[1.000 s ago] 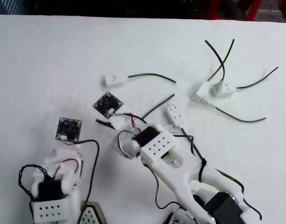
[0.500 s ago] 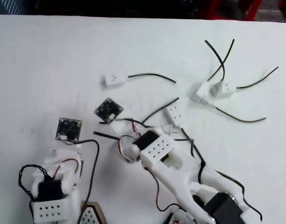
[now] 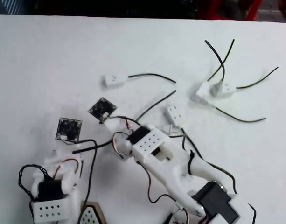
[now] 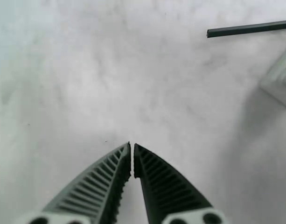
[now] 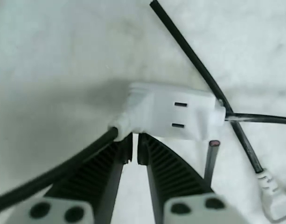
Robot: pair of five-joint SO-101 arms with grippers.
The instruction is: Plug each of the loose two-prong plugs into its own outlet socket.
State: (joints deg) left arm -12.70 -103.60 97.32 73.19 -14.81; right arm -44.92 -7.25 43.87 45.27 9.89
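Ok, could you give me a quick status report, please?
Left gripper shut, empty. Right gripper shut, tips at white two-slot socket block. Loose black cord crossing beside it.

A white two-slot socket [image 5: 173,113] on a black cord [image 5: 54,170] lies flat; two white connectors [image 3: 222,87] sit joined.

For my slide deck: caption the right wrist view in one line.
Right tool, shut, tips at a white two-slot socket with a black cable on the white table.
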